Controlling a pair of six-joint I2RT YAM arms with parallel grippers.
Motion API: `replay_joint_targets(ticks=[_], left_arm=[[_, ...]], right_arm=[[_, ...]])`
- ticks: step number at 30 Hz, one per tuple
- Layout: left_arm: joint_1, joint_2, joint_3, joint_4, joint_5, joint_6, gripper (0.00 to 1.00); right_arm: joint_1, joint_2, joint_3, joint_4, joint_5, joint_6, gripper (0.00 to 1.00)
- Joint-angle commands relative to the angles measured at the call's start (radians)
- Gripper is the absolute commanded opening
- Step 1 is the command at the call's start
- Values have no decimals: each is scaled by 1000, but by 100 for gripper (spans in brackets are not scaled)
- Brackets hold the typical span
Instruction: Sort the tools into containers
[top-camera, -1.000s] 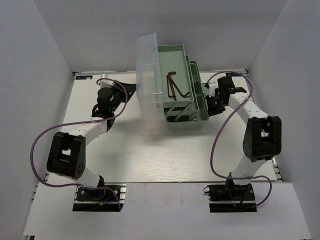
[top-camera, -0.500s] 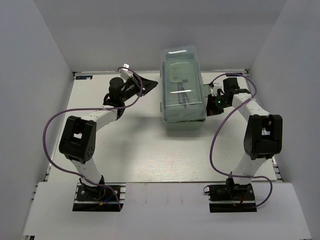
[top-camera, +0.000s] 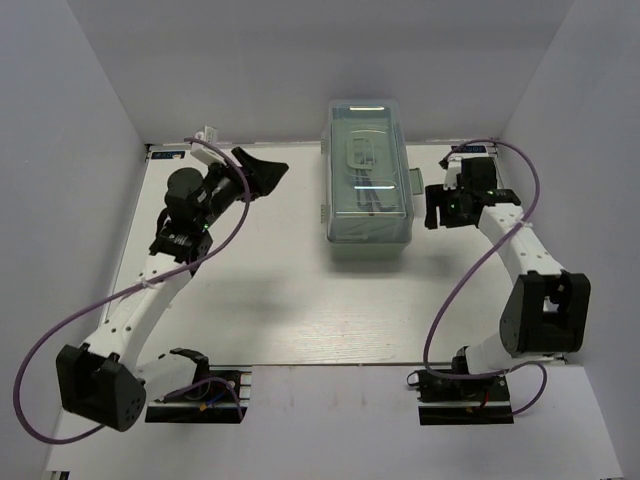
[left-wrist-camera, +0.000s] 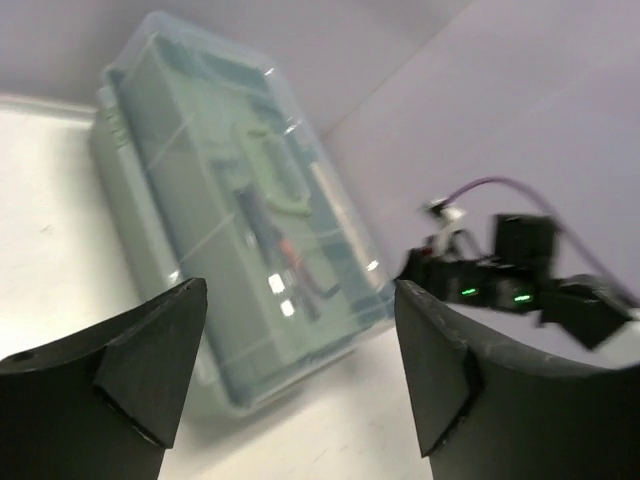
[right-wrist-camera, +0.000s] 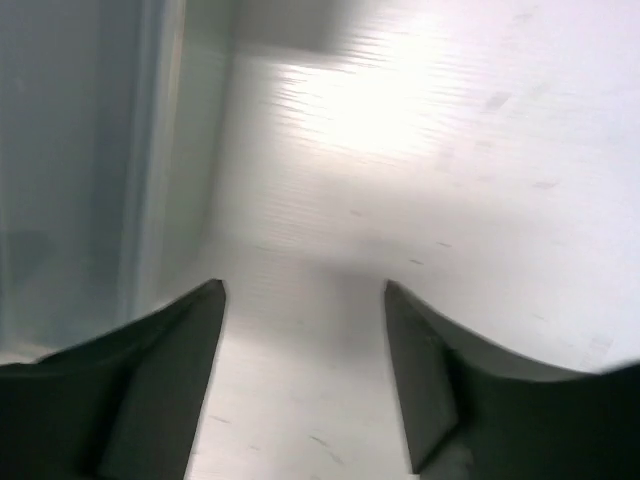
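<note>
The pale mint-green toolbox (top-camera: 367, 185) stands at the back middle of the table with its clear lid down and its handle on top. Dim dark tools (left-wrist-camera: 285, 255) show through the lid; I cannot tell which kinds. My left gripper (top-camera: 265, 172) hangs open to the left of the box, apart from it, with nothing between its fingers (left-wrist-camera: 140, 370). In the left wrist view the toolbox (left-wrist-camera: 230, 230) lies beyond the open left gripper (left-wrist-camera: 298, 290). My right gripper (top-camera: 432, 207) is open just right of the box, empty (right-wrist-camera: 303, 290), with the box wall (right-wrist-camera: 80, 170) at its left.
White walls close in the table (top-camera: 290, 300) at the back and both sides. A purple cable loops off each arm. The right arm's wrist (left-wrist-camera: 500, 280), with green lights, shows past the box in the left wrist view.
The lid swung down and the toolbox is now shut. Both grippers opened and drew back from the box, the left one going left, the right one a little right.
</note>
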Motion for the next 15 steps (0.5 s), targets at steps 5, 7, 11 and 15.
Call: replay_joint_targets(ticks=[5,7,11,15], left_arm=[[1,-101,-52,-651,-101,564,97],[1,-179,-89,-696,-123,632,100],[-14,-377,-190,-680,-174,646,100],[-14,-517,-302,-615,-184,646,100]], right_arm=[[-5,-228,-161,-23,157,58,84],[-5,-304,-212,-41,154,105,86],[-8,-474,-334,-22,139,84,87],[-8,-647,-499,60,71,11,91]])
